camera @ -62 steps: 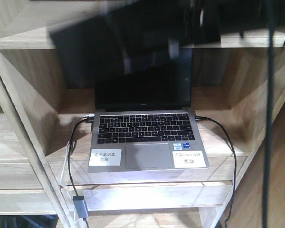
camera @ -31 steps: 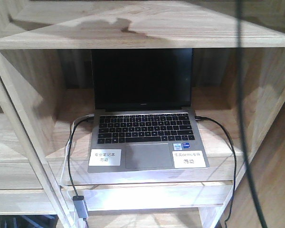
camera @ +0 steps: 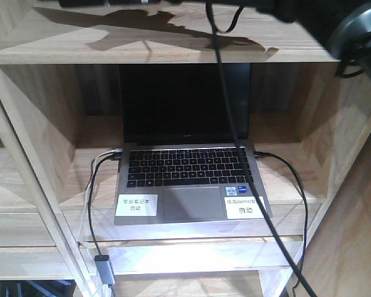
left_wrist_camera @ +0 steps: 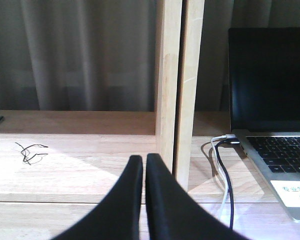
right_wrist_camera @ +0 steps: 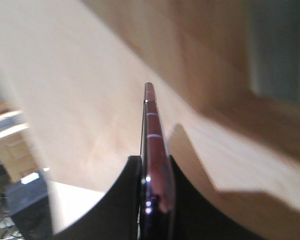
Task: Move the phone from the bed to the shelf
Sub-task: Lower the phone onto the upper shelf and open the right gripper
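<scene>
The phone point(right_wrist_camera: 152, 130) shows edge-on in the right wrist view, a thin dark slab with a pinkish metallic rim. My right gripper point(right_wrist_camera: 154, 167) is shut on it, one black finger against each face. It hangs over a pale wood board of the shelf point(right_wrist_camera: 80, 100). In the front view only the right arm point(camera: 334, 18) shows, at the upper right above the shelf's top board point(camera: 173, 43). My left gripper point(left_wrist_camera: 144, 162) is shut with nothing in it, pointing level at the shelf from in front. The bed is out of view.
A grey laptop point(camera: 185, 167) stands open in the middle compartment, with cables plugged in on both sides. A black arm cable point(camera: 235, 136) hangs in front of it. An upright divider point(left_wrist_camera: 172, 90) stands just beyond my left gripper, and the laptop point(left_wrist_camera: 270, 80) is to its right.
The dark blur that crossed the top of the shelf a second ago is gone. The right arm now shows at the upper right, its cable has swung left, and the shadow on the top board has grown.
</scene>
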Controlling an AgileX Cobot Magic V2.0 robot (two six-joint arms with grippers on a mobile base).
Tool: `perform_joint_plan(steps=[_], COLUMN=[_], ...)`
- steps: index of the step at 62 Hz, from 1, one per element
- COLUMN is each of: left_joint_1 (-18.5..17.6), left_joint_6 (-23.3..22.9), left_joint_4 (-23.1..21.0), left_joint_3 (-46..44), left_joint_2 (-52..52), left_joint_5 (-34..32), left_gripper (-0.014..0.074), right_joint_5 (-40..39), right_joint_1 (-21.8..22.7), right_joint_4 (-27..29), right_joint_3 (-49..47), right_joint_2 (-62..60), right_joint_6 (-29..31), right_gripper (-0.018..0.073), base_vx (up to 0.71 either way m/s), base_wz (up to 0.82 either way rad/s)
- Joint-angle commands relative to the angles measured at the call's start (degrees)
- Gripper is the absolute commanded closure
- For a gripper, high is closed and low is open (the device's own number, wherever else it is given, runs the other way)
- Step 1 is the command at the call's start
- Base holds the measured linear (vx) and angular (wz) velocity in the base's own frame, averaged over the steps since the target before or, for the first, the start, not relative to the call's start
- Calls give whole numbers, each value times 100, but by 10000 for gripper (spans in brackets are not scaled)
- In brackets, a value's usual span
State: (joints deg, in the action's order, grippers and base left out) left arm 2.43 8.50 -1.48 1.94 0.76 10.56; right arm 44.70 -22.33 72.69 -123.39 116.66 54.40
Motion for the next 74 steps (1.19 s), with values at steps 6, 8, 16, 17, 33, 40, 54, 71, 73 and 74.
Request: perform_joint_plan(steps=[6,8,16,17,33,40,54,71,73,74], left_joint_1=[-20,-20,-20,-20,-20,-20,-20,-20,-20,-20], left_joint_6=[-33,-33,-33,-33,-33,-33,-33,-33,-33,-33], left_joint_4=[-52,-52,-52,-52,-52,-52,-52,-52,-52,-52], left_joint_3=[-122,-122,-122,-122,-122,-122,-122,-122,-122,-122], left_joint_2=[77,77,77,77,77,77,77,77,77,77], left_joint_5=[-415,-415,-415,-415,-415,-415,-415,-415,-415,-415], left_gripper=[595,595,595,595,595,595,595,595,595,595], right_joint_5=[-410,-460,-625,-640,-772,-784,-784,-932,-932,-932], right_joint_1=[19,19,53,53,141,141,136,136,136,136], right_joint_4=[225,201,87,79,-105,-273,-491,-1040,-1120,-1161], right_joint_3=[-220,-220,-220,-220,-220,-220,-220,-220,-220,-220], right_joint_2=[-202,-181,-164,-164,-164,-164,-164,-170,-181,-181], right_joint_6=[-18,-18,-70,-81,-139,-151,-167,-475,-511,-538], right_gripper=[561,559,548,546,480,440,291,60,43,38], base_vx=[0,0,0,0,0,0,0,0,0,0], base_wz=[0,0,0,0,0,0,0,0,0,0])
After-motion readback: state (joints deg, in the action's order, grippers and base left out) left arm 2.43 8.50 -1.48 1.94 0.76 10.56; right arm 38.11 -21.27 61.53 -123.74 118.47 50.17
